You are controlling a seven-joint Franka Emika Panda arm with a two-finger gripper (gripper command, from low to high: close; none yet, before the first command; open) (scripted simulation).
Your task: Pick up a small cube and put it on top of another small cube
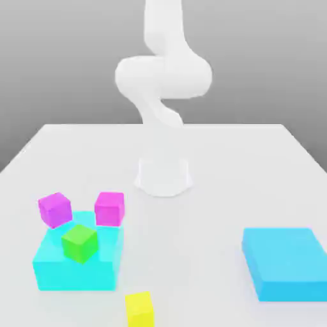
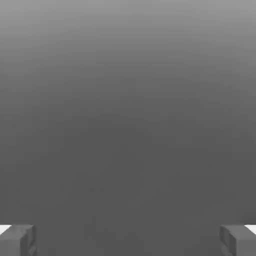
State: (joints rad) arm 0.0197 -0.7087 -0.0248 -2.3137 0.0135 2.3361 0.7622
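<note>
The small yellow cube [image 1: 139, 309] sits on the white table near its front edge, left of centre in the exterior view. The violet-purple cube [image 1: 54, 209] rests at the far left, by the back corner of a cyan block. In the hand view my gripper [image 2: 128, 241] is open, its fingertips [image 2: 17, 240] far apart with nothing between them and plain grey background beyond. The white arm [image 1: 163, 76] rises from its base and leaves the exterior view at the top, well above the cubes.
A pinker magenta cube [image 1: 110, 208] stands right of the purple one. A green cube [image 1: 80, 242] sits on the cyan block [image 1: 70, 271]. A flat cyan slab [image 1: 285, 263] lies at the exterior view's right. The arm's base [image 1: 163, 175] is mid-table.
</note>
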